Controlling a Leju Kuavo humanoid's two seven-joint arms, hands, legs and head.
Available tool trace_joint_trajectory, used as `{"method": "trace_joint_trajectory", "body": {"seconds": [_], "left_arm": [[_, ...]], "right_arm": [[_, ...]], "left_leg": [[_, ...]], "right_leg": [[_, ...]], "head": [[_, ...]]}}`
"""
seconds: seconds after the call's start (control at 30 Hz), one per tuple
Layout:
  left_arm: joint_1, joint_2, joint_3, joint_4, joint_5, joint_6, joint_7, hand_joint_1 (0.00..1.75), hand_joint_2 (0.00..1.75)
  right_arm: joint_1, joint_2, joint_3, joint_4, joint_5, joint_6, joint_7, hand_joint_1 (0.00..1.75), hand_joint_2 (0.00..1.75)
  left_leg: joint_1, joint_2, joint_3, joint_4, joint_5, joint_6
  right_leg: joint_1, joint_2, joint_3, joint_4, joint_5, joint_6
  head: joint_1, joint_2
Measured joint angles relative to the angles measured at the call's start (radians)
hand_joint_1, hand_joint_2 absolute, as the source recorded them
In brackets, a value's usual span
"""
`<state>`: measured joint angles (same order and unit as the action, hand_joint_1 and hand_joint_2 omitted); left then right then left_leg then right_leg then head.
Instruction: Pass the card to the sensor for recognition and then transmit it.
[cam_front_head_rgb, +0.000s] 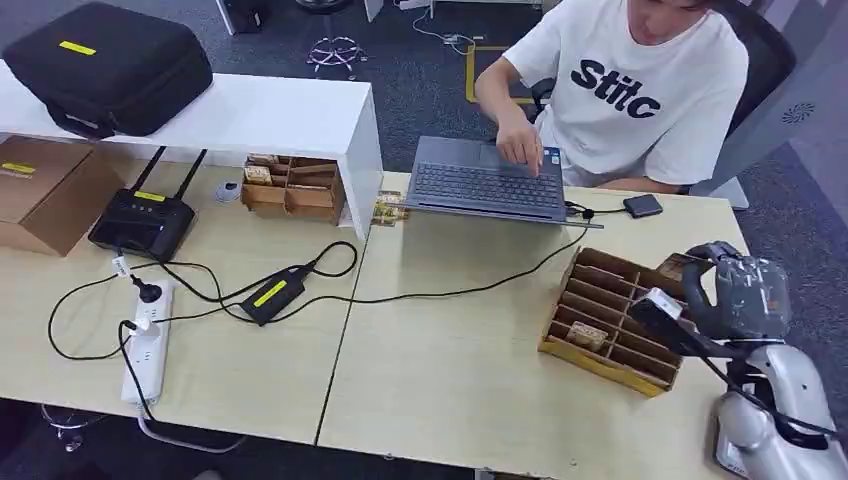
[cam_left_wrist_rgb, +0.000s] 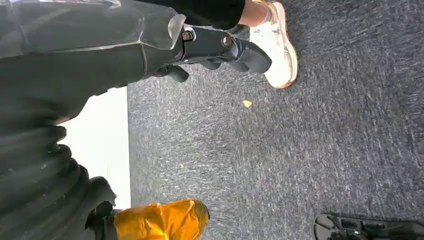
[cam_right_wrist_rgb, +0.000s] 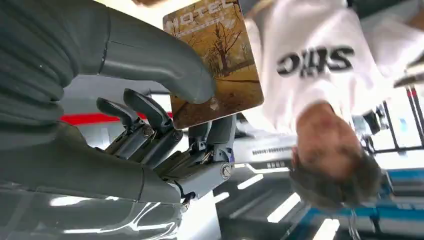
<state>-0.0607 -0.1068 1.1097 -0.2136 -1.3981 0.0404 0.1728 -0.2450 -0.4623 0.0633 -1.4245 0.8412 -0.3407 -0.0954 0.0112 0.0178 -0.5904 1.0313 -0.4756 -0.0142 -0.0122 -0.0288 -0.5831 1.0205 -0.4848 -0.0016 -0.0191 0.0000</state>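
My right hand (cam_right_wrist_rgb: 165, 130) pinches a brown card (cam_right_wrist_rgb: 220, 60) printed with a tree between its thumb and fingers. In the head view that right hand (cam_front_head_rgb: 740, 295) is raised at the table's right end, just beyond the cardboard slotted box (cam_front_head_rgb: 610, 320). A small black device (cam_front_head_rgb: 642, 205) lies wired to the laptop (cam_front_head_rgb: 485, 185) near the far right edge. My left hand (cam_left_wrist_rgb: 220, 47) hangs beside the table over the carpet, fingers loose, holding nothing.
A person in a white T-shirt (cam_front_head_rgb: 640, 90) sits across the table typing on the laptop. A router (cam_front_head_rgb: 140, 222), a power strip (cam_front_head_rgb: 145, 345), a charger brick (cam_front_head_rgb: 272, 293) and cables lie on the left half. A white shelf (cam_front_head_rgb: 260, 115) carries a black case (cam_front_head_rgb: 105, 65).
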Motion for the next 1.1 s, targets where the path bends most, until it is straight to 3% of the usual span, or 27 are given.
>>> {"method": "trace_joint_trajectory", "body": {"seconds": [0.2,0.4,0.7,0.9,1.07,1.1], "left_arm": [[-0.001,0.000,0.000,0.000,-0.023,-0.005,-0.002,0.00,1.75],[-0.008,0.001,-0.002,0.000,-0.044,-0.017,-0.002,0.00,1.75],[-0.011,0.003,-0.025,0.000,-0.072,-0.028,-0.001,0.00,1.75],[-0.011,0.003,-0.039,0.000,-0.078,-0.033,-0.001,0.00,1.75],[-0.011,0.003,-0.043,0.000,-0.079,-0.034,-0.001,0.00,1.75],[-0.011,0.003,-0.043,0.000,-0.079,-0.034,-0.001,0.00,1.75]], "right_arm": [[-0.148,0.018,0.048,-0.022,0.018,0.040,0.016,1.75,1.75],[-0.414,0.060,0.191,0.084,0.033,0.106,0.053,1.75,1.75],[-0.735,0.211,0.407,0.344,0.072,0.201,0.132,1.75,1.75],[-0.845,0.294,0.483,0.500,0.090,0.233,0.153,1.75,1.75],[-0.869,0.328,0.520,0.574,0.093,0.241,0.155,1.75,1.75],[-0.872,0.331,0.525,0.585,0.095,0.241,0.155,1.24,1.75]], "left_leg": [[0.000,0.000,-0.001,0.000,0.001,0.000],[0.000,0.001,0.000,0.000,0.003,0.000],[0.000,0.001,0.000,0.000,0.005,-0.002],[0.000,0.001,0.000,0.000,0.005,-0.002],[0.000,0.001,0.000,0.000,0.005,-0.002],[0.000,0.001,0.000,0.000,0.005,-0.002]], "right_leg": [[0.000,0.000,0.001,0.001,0.001,0.000],[0.000,0.001,0.000,0.001,0.003,-0.001],[0.000,0.002,-0.002,0.003,0.003,-0.002],[0.000,0.001,-0.002,0.002,0.003,-0.002],[0.000,0.001,-0.001,0.002,0.003,-0.002],[0.000,0.001,-0.001,0.002,0.004,-0.002]], "head": [[0.000,0.000],[0.000,0.000],[0.000,0.000],[0.000,0.000],[0.000,0.000],[0.000,0.000]]}}
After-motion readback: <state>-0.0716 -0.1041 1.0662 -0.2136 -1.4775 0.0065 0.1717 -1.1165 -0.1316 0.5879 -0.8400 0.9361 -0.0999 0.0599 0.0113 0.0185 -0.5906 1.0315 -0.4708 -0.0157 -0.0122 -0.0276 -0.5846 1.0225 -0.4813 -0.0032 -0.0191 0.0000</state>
